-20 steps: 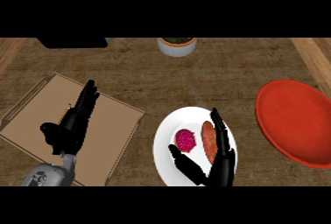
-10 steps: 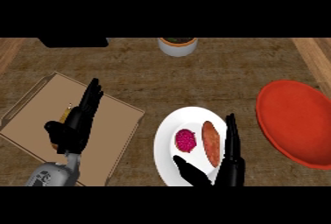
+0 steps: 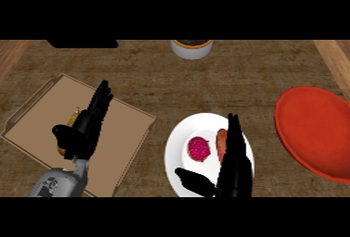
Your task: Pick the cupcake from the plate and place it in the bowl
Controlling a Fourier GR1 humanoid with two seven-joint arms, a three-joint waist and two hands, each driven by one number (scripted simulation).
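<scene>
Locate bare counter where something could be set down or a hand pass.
Free: the broad strip between the tray and the pot; the narrow gap between the plate and the red bowl. Crowded: the plate, under the right hand; the tray, under the left hand.

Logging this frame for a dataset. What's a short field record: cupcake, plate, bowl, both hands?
plate: white, mid-counter, also holds an orange item
cupcake: pink, on the plate, not held
bowl: red, right of the plate
right hand: open, fingers straight, over the plate beside the cupcake
left hand: open, over the tray at left
</scene>
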